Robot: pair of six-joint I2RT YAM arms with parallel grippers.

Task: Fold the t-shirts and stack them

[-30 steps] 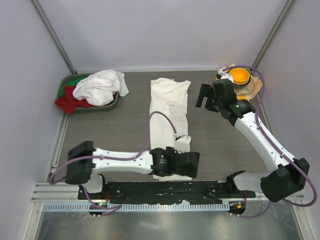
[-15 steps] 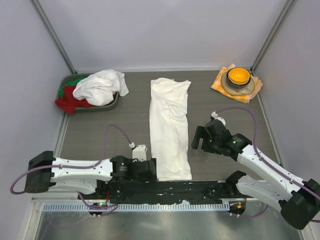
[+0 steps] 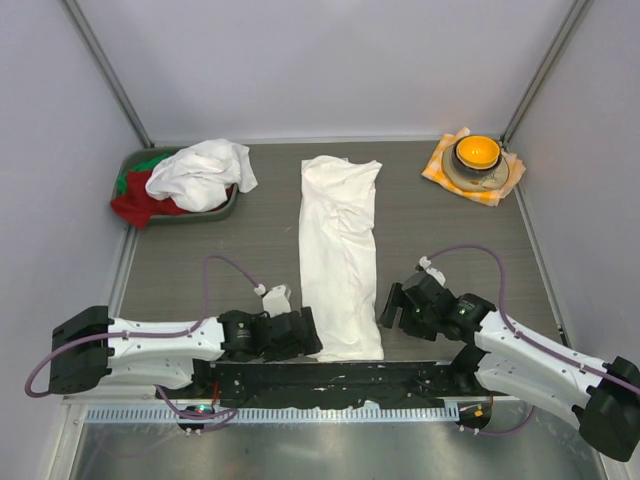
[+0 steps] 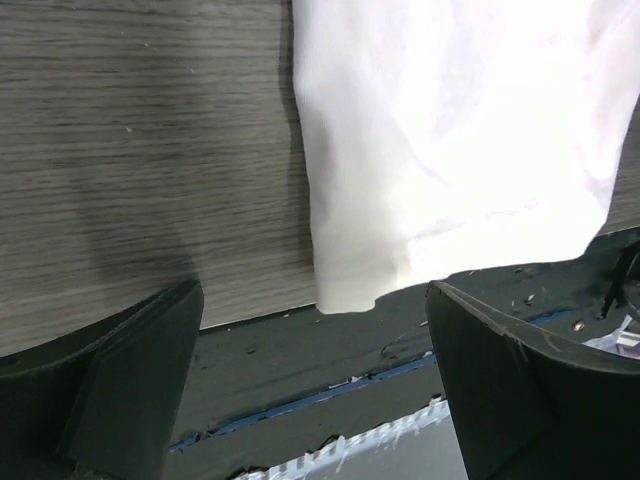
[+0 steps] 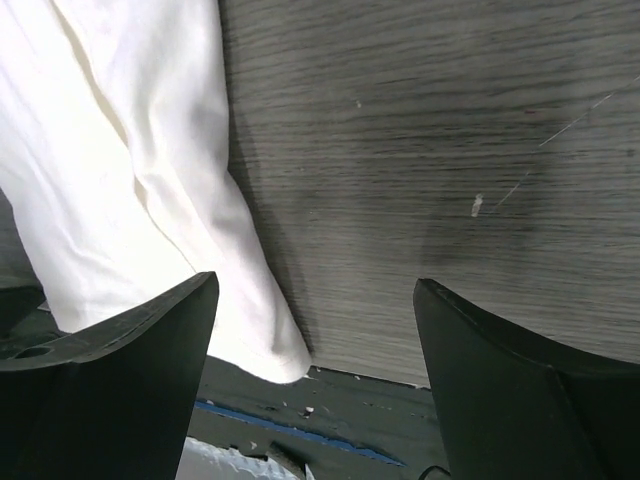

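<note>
A white t-shirt (image 3: 340, 255), folded into a long narrow strip, lies down the middle of the table; its near end reaches the front edge. Its near left corner shows in the left wrist view (image 4: 350, 280), its near right corner in the right wrist view (image 5: 270, 350). A second white t-shirt (image 3: 200, 172) is bunched on the tray at the back left. My left gripper (image 3: 308, 332) is open and empty, low by the strip's near left corner. My right gripper (image 3: 392, 308) is open and empty, low by its near right edge.
A green-grey tray (image 3: 225, 205) at the back left holds red and green garments (image 3: 135, 200) under the bunched shirt. A bowl with an orange inside (image 3: 476, 160) sits on an orange checked cloth (image 3: 436, 166) at the back right. A black rail (image 3: 330, 378) runs along the front edge.
My right arm swung from the back right by the bowl down to the strip's near right edge. My left gripper drew off the shirt's near end to its left corner.
</note>
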